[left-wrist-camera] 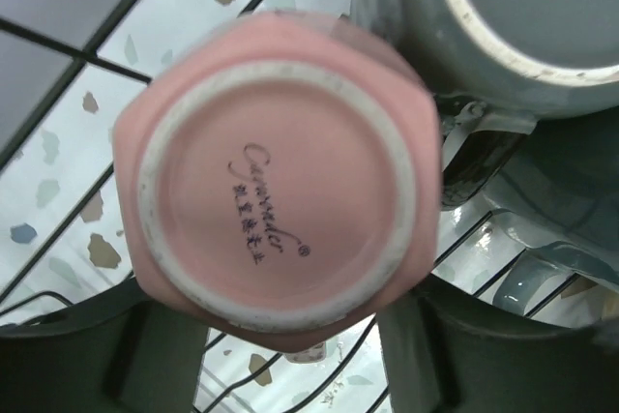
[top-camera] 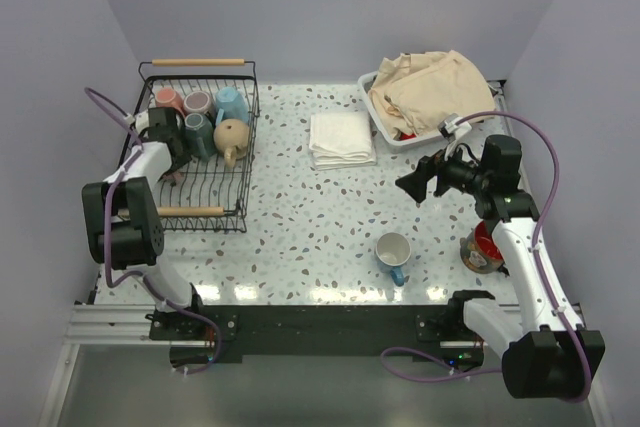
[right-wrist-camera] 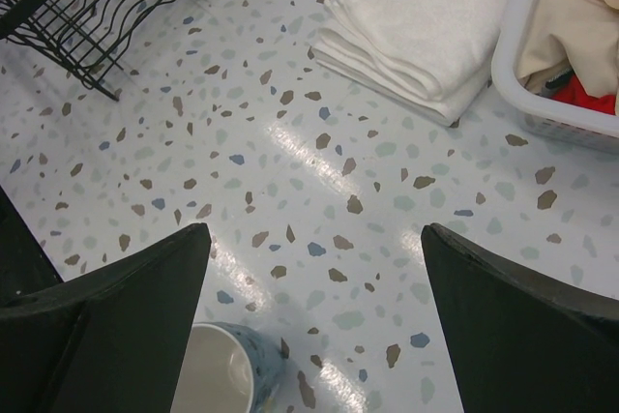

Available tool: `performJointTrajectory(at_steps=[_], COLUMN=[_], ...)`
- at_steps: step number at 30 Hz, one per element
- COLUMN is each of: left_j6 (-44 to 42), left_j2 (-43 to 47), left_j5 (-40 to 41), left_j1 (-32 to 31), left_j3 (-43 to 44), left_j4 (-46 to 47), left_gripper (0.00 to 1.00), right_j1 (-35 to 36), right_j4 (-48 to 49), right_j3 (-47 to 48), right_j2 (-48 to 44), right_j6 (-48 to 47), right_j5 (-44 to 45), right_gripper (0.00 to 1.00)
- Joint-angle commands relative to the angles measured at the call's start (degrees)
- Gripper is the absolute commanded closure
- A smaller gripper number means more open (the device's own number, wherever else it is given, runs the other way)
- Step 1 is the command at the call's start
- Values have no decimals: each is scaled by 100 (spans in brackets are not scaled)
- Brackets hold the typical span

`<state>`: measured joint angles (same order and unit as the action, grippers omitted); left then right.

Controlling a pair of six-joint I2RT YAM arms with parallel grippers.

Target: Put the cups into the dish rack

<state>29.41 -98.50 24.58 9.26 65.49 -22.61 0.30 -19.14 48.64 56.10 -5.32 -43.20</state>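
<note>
White cup (top-camera: 392, 249) and patterned cup (top-camera: 483, 247) on the counter (top-camera: 300, 237); pink cup (left-wrist-camera: 276, 176) in the dish rack (top-camera: 247, 162).
Nearest, the white cup stands upright with its blue handle toward the arms, and the patterned cup is beside the right arm. Beyond them, the right pincer (right-wrist-camera: 315, 231) hangs spread wide and empty. Far left, the left pincer (top-camera: 165, 131) flanks the upturned pink cup; whether it clamps the cup cannot be told.
</note>
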Motion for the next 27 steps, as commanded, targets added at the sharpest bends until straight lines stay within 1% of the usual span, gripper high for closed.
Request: performJointTrajectory(at_steps=[1,4,6,7,12,15,16,18,19,21,22,24,25,27], left_j6=[-5,3,3,12,-5,-31,-49,-172,-207,-392,-453,-620,-673,-840], left_j2=[234,515,805,945,1929,2518,2659,3081,3213,3556,3679,3960,4039,4216], left_j5=[214,223,170,92,-400,-980,-1355,-1770,-2233,-2762,-3287,-3783,-4185,-4600], left_j1=[59,50,50,50,41,41,41,50,50,50,50,41,50,50], left_j3=[280,280,236,201,-186,-467,-554,-783,-853,-1029,-1091,-1205,-1223,-1223], left_j4=[248,135,73,73,11,-33,-24,11,28,64,90,117,108,12], left_gripper=[28,20,19,16,14,13,13,12,12,10,8,4,2,0], right_j1=[-12,-12,-12,-12,-12,-12,-12,-21,-177,-223,-214,-223,-214,-231], right_j4=[6,-11,-29,-64,-397,-661,-775,-898,-1038,-1214,-1424,-1715,-2117,-2532], right_j3=[128,137,145,154,259,312,321,365,391,470,514,715,821,1128], right_j2=[7,15,33,33,42,86,94,138,156,243,279,384,498,569], right_j6=[-153,-188,-215,-267,-732,-1119,-1268,-1409,-1593,-1778,-1962,-2139,-2375,-2622], right_j5=[84,84,92,84,-205,-347,-408,-452,-487,-470,-427,-102,21,609], right_gripper=[5,4,4,4,3,2,2,2,2,2,2,2,2,2])
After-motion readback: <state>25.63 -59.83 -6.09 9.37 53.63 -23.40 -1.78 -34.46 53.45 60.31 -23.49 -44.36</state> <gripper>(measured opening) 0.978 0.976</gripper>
